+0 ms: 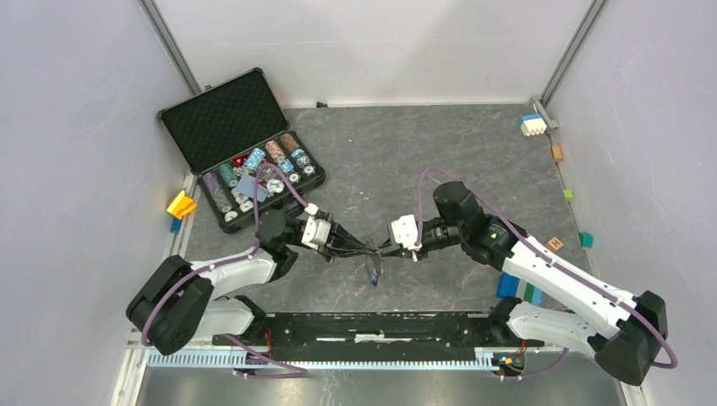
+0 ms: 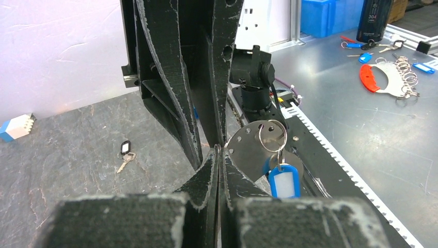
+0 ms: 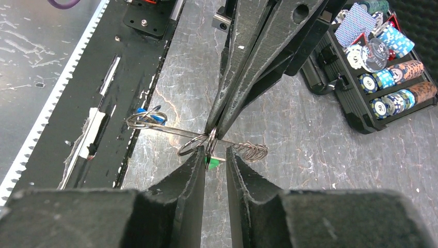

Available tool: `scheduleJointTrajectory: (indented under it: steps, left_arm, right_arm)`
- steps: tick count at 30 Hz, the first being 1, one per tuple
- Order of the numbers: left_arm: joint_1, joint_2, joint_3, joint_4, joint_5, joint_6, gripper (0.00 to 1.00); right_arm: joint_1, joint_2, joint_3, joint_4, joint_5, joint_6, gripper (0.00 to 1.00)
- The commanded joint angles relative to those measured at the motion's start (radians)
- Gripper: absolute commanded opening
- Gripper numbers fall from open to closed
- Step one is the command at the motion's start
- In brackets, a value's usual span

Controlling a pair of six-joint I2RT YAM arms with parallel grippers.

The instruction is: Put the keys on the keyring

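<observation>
My left gripper [image 1: 369, 247] is shut on the flat metal plate keyring [image 3: 170, 132], held above the table at its middle. The left fingers [image 3: 243, 77] pinch the plate just left of its bunch of small rings. The blue-tagged key [image 2: 283, 181] hangs from the keyring by a small ring; it also shows in the top view [image 1: 373, 275]. My right gripper [image 3: 214, 152] faces the left one, jaws slightly apart around the small ring of the green-tagged key [image 3: 213, 163], which sits at the plate. The black-tagged key [image 2: 124, 153] lies on the table.
An open black case of poker chips [image 1: 245, 152] stands at the back left, also in the right wrist view [image 3: 372, 67]. Coloured toy blocks [image 1: 533, 125] lie along the right edge and by the left wall [image 1: 180, 205]. The black base rail [image 1: 380, 326] runs along the near edge.
</observation>
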Motion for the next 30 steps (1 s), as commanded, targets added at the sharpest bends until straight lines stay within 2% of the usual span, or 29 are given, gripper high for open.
scheduleJointTrajectory:
  steps: [1,18,30]
  left_arm:
    - [-0.006,0.002,0.012,0.073,-0.040,-0.043,0.02]
    - [-0.006,0.001,0.010,0.080,-0.051,-0.052,0.02]
    - [-0.006,0.005,0.007,0.086,-0.072,-0.055,0.02]
  right_arm:
    - [0.003,-0.003,-0.017,0.060,-0.007,0.017,0.26]
    - [0.003,0.006,-0.027,0.098,0.002,0.053,0.24]
    - [0.003,0.002,-0.045,0.125,0.002,0.070,0.15]
